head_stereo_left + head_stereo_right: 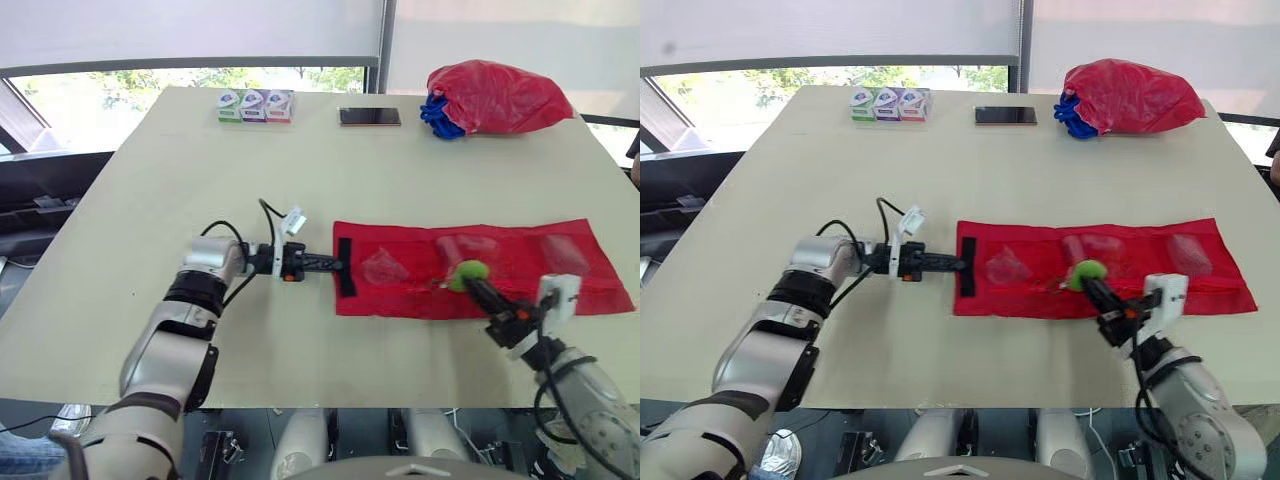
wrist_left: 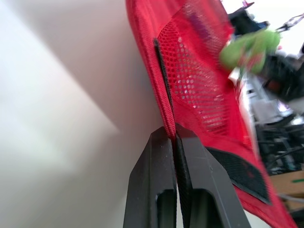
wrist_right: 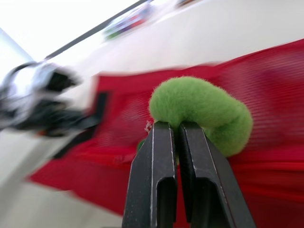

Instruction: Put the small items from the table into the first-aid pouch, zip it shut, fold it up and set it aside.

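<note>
The red first-aid pouch (image 1: pixel 400 238) lies unrolled and flat across the lower right of the head view, its long side running left to right on the pale table (image 1: pixel 200 180). It is thin red fabric with see-through mesh pockets (image 1: pixel 385 267) in a row and a black strap (image 1: pixel 345 268) at its left end.

The left gripper (image 1: pixel 338 265) reaches in from the lower left, its fingers (image 2: pixel 159 190) pressed tight together on the pouch's left edge, right by that strap. The right gripper (image 1: pixel 475 283) comes up from the lower right corner, closed just as tightly on a fuzzy green item (image 1: pixel 468 272) held over the middle of the pouch.

I can't tell whether that green thing is already at a pocket mouth or the zip, or only hovering above the cloth. From where I stand, the step is zipping the pouch shut. I'd want the left side to hold the edge taut so the cloth doesn't bunch, and the right to work along the zip to the pouch's right end before letting go. The green thing looks soft and springy.

Three small boxes (image 1: pixel 255 105), a phone (image 1: pixel 370 116) and a red bag (image 1: pixel 497 97) sit along the top of the frame
</note>
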